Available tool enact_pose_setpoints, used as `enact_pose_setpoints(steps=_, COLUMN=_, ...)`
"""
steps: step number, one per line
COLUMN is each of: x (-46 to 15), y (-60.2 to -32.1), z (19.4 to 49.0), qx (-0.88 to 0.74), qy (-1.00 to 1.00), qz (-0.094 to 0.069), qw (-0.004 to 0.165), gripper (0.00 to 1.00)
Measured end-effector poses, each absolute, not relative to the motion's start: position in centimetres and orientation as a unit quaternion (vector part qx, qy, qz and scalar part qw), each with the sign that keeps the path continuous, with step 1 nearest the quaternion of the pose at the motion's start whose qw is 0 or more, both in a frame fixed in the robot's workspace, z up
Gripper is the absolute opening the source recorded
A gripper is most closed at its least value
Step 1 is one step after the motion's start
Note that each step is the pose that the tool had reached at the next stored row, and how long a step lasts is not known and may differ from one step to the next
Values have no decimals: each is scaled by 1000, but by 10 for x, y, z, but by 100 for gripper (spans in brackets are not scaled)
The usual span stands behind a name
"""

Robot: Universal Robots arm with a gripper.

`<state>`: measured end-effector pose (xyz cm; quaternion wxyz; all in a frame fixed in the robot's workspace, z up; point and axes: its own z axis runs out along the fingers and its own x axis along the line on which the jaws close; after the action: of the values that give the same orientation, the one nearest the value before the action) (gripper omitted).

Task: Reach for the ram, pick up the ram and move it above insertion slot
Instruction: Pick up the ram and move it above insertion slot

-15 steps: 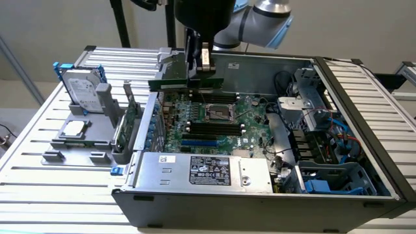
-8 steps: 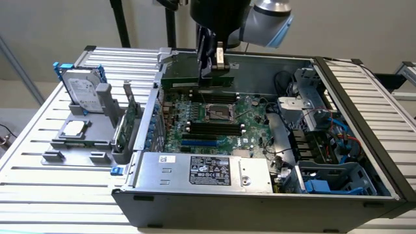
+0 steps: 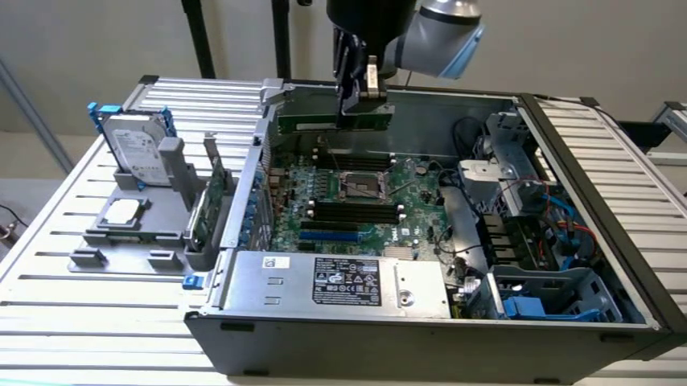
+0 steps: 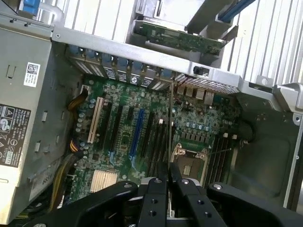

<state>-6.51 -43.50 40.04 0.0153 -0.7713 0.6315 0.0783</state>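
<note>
Open PC case [image 3: 601, 318] on slatted metal surface [image 3: 96, 322], motherboard [image 3: 355, 197] exposed with CPU socket [image 3: 363, 186] mid-board, PSU [image 3: 338, 281] at near edge. Grey rack [image 3: 140, 233] on exterior view's left holds hard drive [image 3: 137, 153] and bracketed green card [image 3: 209, 205], both upright

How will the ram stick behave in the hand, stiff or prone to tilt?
Likely stiff: the ram hangs level and unbent from the hand, above the computer case. It may pivot, since the hand pinches it near one end. Probably light for its length: in the wrist view it is a thin edge.
</note>
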Motion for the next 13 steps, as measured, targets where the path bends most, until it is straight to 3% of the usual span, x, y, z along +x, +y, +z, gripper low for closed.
enact_pose_setpoints(steps=13, x=-54, y=-426, z=398, qx=-755, qy=651, qz=78, qw=17, gripper=13)
